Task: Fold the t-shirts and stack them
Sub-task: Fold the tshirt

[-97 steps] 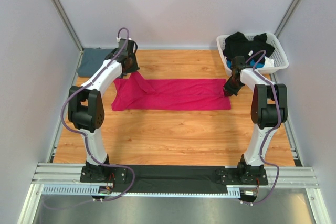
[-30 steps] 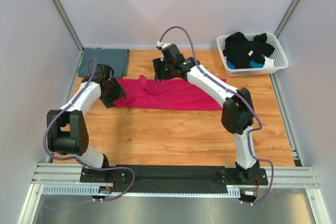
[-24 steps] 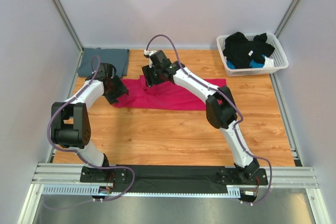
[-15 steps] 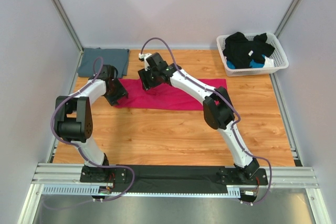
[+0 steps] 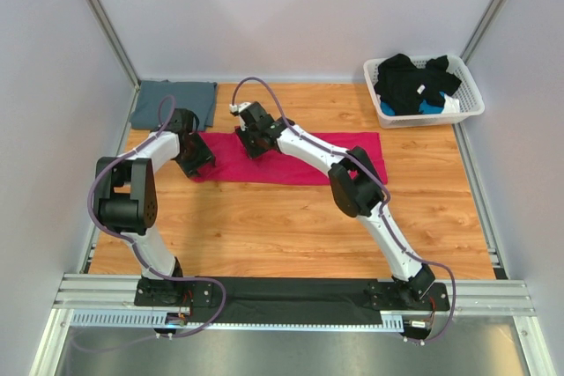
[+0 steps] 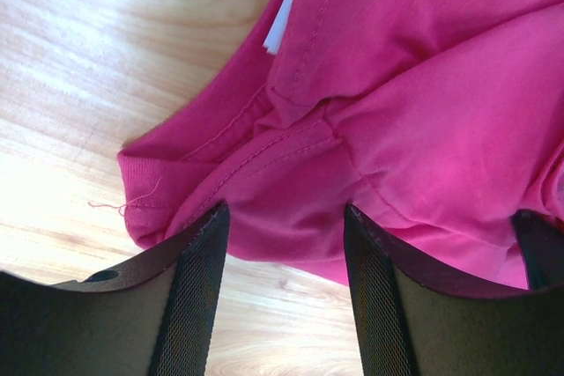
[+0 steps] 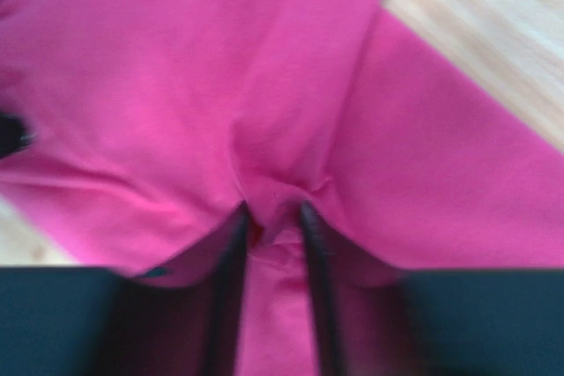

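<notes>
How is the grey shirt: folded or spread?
Folded: the grey shirt lies as a flat rectangle in the far left corner, beyond the pink shirt.

I see the plain magenta-pink cloth t-shirt lying flat mid-frame, my left gripper at its left end, right gripper on its upper-left edge, the folded slate blue-grey t-shirt upper left.

Top external looks down from high behind the near edge over the whole surface; both wrist cameras face down, close on the magenta-pink t-shirt (seen in all three).
</notes>
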